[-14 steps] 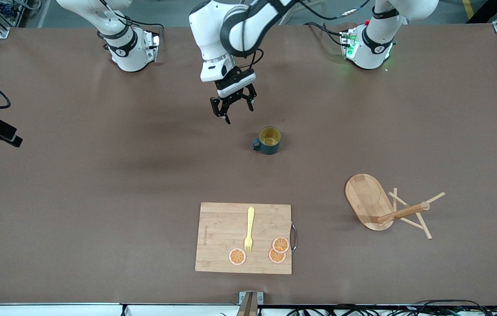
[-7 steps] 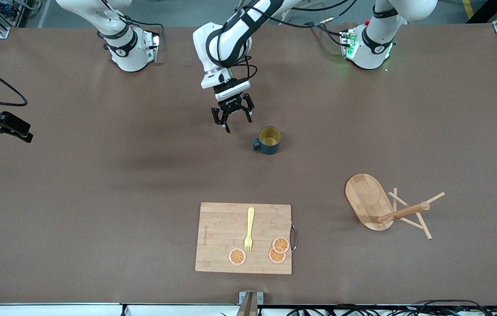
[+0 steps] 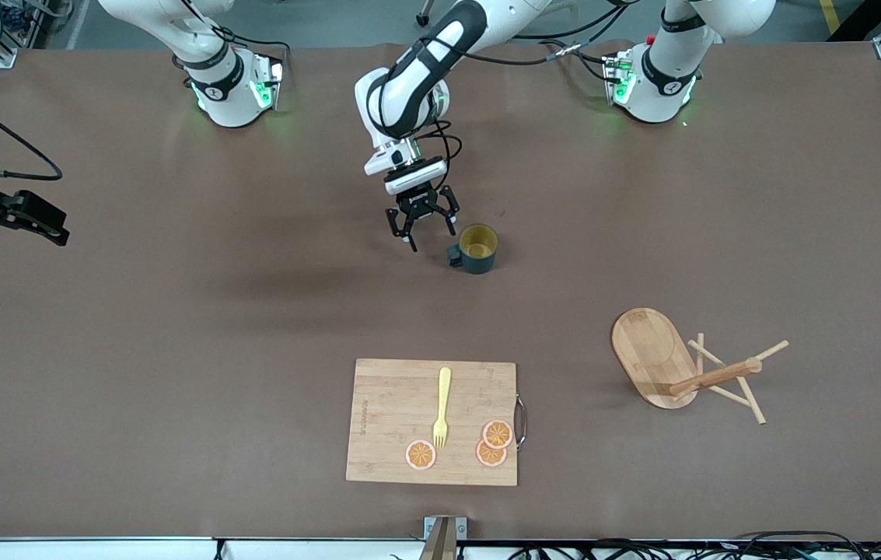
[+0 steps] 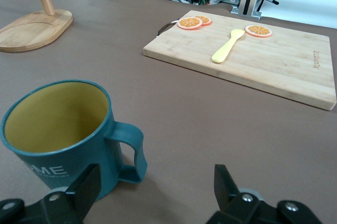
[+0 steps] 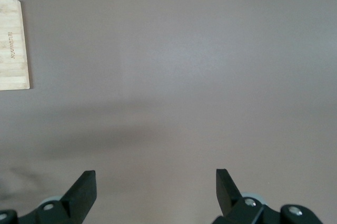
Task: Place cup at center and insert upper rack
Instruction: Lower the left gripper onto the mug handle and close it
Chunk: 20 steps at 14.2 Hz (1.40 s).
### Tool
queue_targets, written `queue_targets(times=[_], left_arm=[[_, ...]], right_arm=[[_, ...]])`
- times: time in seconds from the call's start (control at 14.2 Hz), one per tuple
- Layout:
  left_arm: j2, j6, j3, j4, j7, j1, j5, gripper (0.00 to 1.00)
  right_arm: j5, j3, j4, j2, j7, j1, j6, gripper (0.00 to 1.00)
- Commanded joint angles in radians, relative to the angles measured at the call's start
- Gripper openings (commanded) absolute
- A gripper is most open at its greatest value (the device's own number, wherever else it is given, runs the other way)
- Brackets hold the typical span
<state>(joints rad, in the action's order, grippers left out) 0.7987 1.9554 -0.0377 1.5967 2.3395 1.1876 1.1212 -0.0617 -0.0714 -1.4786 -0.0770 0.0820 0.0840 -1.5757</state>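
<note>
The cup (image 4: 60, 139) carries light lettering on its teal outer wall, low near the base; the visible part reads "ME", with further characters ahead of it cut off in the left wrist view. The cutting board (image 4: 274, 60) bears a small engraved mark near one short edge, seen in the left wrist view, the right wrist view (image 5: 13, 45) and the front view (image 3: 363, 418); its characters are too small to read. No other text, number or sign is legible.

Teal cup (image 3: 477, 249) upright — rack (image 3: 689, 369) standing
</note>
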Motion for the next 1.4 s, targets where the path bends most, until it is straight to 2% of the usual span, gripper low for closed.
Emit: queue_targets(times=[0.0, 0.56, 0.98, 1.33], left_arm=[[0.027, -0.023, 0.002, -0.023, -0.043, 0.014, 0.022, 0.96], [0.079, -0.023, 0.010, -0.052, -0.103, 0.027, 0.038, 1.00], [0.115, -0.024, 0.012, -0.070, -0.097, 0.027, 0.130, 1.00], [0.125, -0.023, 0.018, -0.070, -0.104, 0.026, 0.144, 1.00]], right_arm=[[-0.009, 0.004, -0.037, 0.031, 0.001, -0.006, -0.010, 1.00], [-0.006, 0.004, -0.026, 0.023, -0.002, 0.000, -0.004, 1.00], [-0.006, 0.004, -0.025, 0.023, -0.002, -0.001, 0.002, 1.00], [-0.006, 0.004, -0.025, 0.023, -0.002, 0.000, 0.017, 1.00]])
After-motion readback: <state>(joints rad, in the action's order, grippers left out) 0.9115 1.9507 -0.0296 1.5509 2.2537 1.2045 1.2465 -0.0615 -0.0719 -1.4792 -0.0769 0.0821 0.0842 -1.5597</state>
